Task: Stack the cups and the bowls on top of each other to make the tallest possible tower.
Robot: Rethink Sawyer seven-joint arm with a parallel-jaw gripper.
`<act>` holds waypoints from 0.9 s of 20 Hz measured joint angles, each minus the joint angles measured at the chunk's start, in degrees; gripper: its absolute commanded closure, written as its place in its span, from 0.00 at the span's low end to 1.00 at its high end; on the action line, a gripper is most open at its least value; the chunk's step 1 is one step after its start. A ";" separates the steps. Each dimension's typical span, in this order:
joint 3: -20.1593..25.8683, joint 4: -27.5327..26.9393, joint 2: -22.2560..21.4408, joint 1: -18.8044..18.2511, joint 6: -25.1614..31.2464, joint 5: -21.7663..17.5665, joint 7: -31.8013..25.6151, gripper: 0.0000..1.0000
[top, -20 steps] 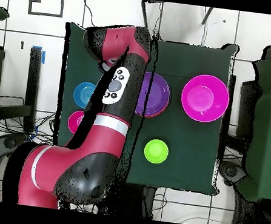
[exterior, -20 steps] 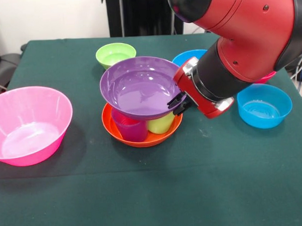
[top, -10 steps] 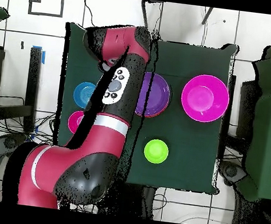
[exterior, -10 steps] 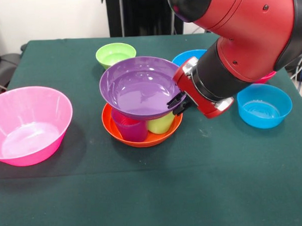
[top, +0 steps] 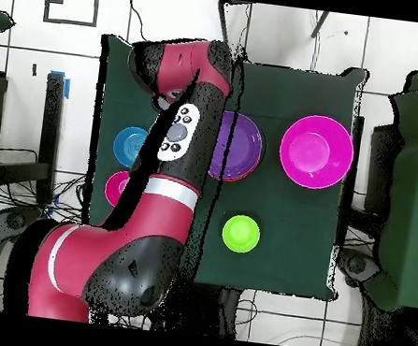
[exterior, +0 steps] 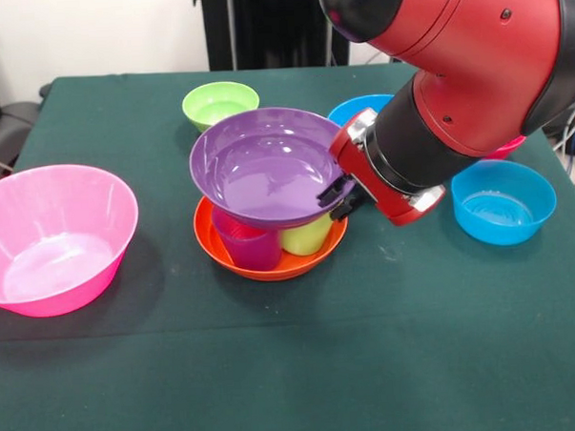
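Gripper (exterior: 332,196) at the purple bowl's (exterior: 261,164) right rim, apparently clamped on it — contact is partly hidden. The bowl sits tilted on purple cup (exterior: 248,246) and green cup (exterior: 306,237) inside the orange bowl (exterior: 271,266) — mid-table.

A desk (exterior: 304,367) draped in a dark green cloth (top: 285,237) fills most of the front view. Behind it runs a pale wall (exterior: 89,33), with a dark upright stand (exterior: 260,26) at the middle. From overhead, the floor (top: 37,65) is light tile with dark grout lines. A black square outline (top: 71,3) is marked on it near the top left, with a small blue strip (top: 67,85) lower down, and thin cables (top: 252,313) trail across the tiles below the desk.
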 measured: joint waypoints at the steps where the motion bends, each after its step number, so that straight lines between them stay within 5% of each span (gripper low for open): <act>1: -0.01 0.00 0.00 0.00 0.00 0.00 0.00 0.00; 18: -0.54 0.02 -0.02 0.00 0.00 0.00 0.00 0.00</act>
